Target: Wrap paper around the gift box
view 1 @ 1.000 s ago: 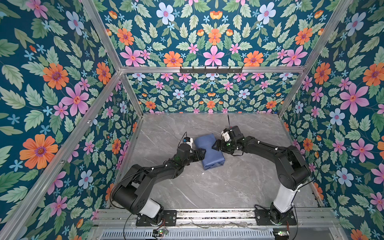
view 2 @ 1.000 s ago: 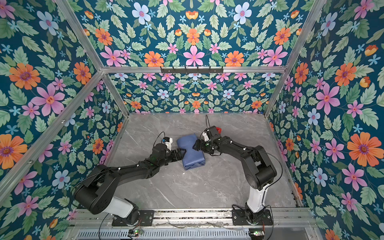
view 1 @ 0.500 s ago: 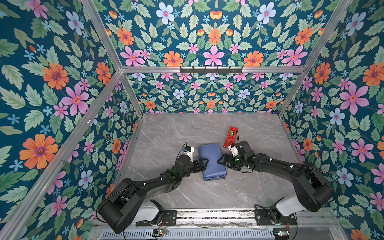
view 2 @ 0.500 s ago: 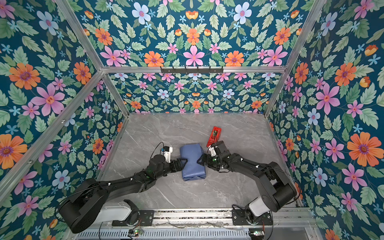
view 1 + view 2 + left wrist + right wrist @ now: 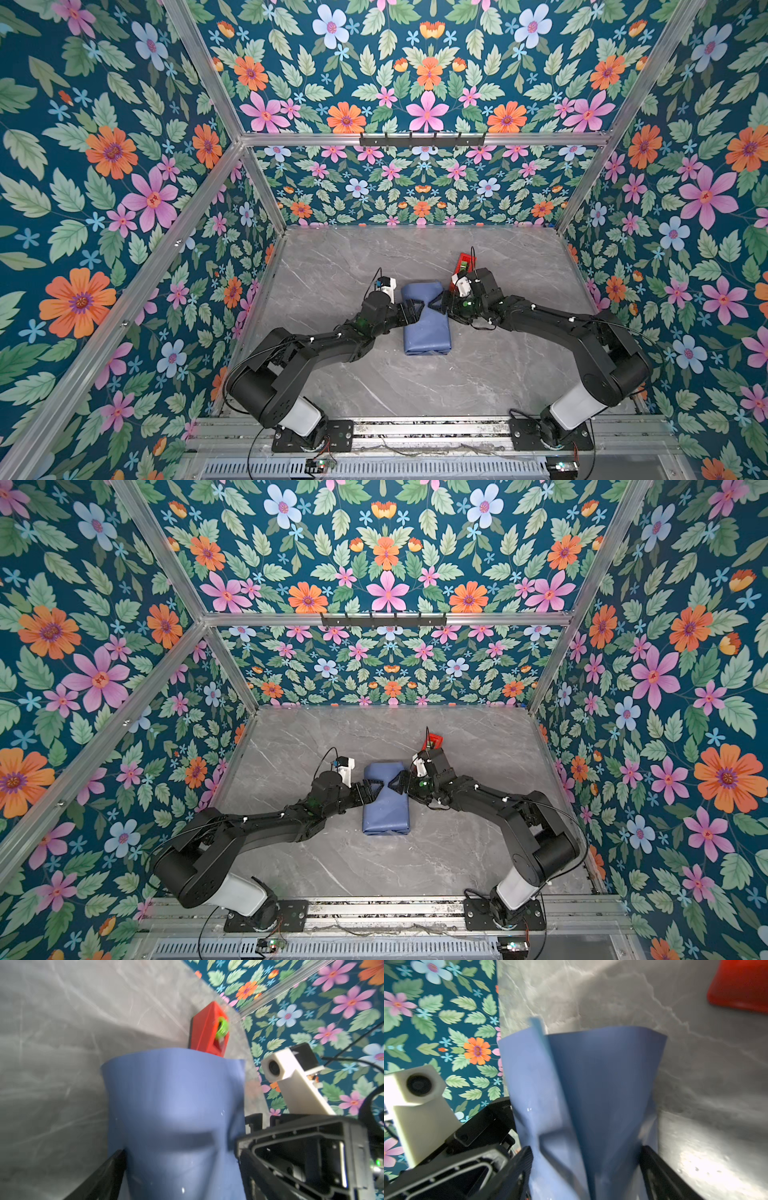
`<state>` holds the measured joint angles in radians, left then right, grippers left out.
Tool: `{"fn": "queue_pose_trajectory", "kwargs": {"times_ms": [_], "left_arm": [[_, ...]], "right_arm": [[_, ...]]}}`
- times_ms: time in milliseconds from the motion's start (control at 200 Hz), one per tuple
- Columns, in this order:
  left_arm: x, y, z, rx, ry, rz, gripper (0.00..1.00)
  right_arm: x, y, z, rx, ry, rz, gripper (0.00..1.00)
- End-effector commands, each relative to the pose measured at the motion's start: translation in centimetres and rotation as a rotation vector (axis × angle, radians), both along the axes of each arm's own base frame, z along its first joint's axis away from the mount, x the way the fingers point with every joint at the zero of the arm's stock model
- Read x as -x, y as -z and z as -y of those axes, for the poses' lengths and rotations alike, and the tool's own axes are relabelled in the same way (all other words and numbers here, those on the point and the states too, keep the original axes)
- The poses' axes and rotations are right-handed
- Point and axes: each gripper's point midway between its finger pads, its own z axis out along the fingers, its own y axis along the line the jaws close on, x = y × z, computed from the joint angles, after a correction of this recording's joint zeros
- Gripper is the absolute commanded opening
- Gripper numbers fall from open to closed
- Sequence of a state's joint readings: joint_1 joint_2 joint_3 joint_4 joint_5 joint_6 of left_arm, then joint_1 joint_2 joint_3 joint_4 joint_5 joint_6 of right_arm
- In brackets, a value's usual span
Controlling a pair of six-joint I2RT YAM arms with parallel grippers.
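Observation:
The paper (image 5: 427, 332) (image 5: 386, 812) is folded, slate-blue side out, into a long parcel lying flat at mid-table. The gift box is hidden inside it. In both top views my left gripper (image 5: 412, 311) (image 5: 372, 791) and right gripper (image 5: 437, 305) (image 5: 397, 785) face each other tip to tip over the parcel's far half. Both are open, their spread fingers resting on the paper. In the left wrist view the paper (image 5: 172, 1105) fills the space at my left gripper (image 5: 180, 1167). The right wrist view shows the same at my right gripper (image 5: 585, 1163), with a light-blue paper edge (image 5: 537, 1028) sticking up.
A red tape dispenser (image 5: 465, 262) (image 5: 433, 741) (image 5: 207, 1028) lies just beyond the right wrist, close to the parcel's far right corner. The grey marble tabletop (image 5: 374, 386) is walled in by floral panels on three sides. A metal rail (image 5: 415, 432) runs along the front.
The parcel has come nearer the front edge. The parcel has straightened from a skewed, bent shape. The red dispenser, hidden behind the right wrist a second ago, now shows.

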<state>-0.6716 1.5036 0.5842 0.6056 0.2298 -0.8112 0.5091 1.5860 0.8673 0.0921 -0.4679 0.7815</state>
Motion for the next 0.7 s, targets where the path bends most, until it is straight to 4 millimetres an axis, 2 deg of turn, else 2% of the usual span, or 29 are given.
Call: {"fn": "queue_pose_trajectory", "kwargs": {"times_ms": [0,120,320,555,695], "left_arm": [[0.5,-4.0,1.6,0.101,0.083,0.080,0.89],[0.4,-6.1,1.6,0.118,0.084,0.125,0.89],[0.7,-7.2,1.4,0.114,0.090,0.146,0.87],[2.0,-6.7,0.5,0.094,0.084,0.145,0.85],[2.9,-5.6,-0.1,0.064,0.082,0.132,0.84]], "right_arm": [[-0.6,-4.5,-1.4,-0.110,-0.042,0.128,0.82],[-0.7,-6.8,-1.5,-0.147,-0.044,0.207,0.82],[-0.4,-9.0,-1.3,-0.184,-0.053,0.307,0.81],[0.8,-9.5,-1.7,-0.176,-0.086,0.371,0.80],[1.6,-8.1,-1.7,-0.125,-0.093,0.372,0.78]]}}
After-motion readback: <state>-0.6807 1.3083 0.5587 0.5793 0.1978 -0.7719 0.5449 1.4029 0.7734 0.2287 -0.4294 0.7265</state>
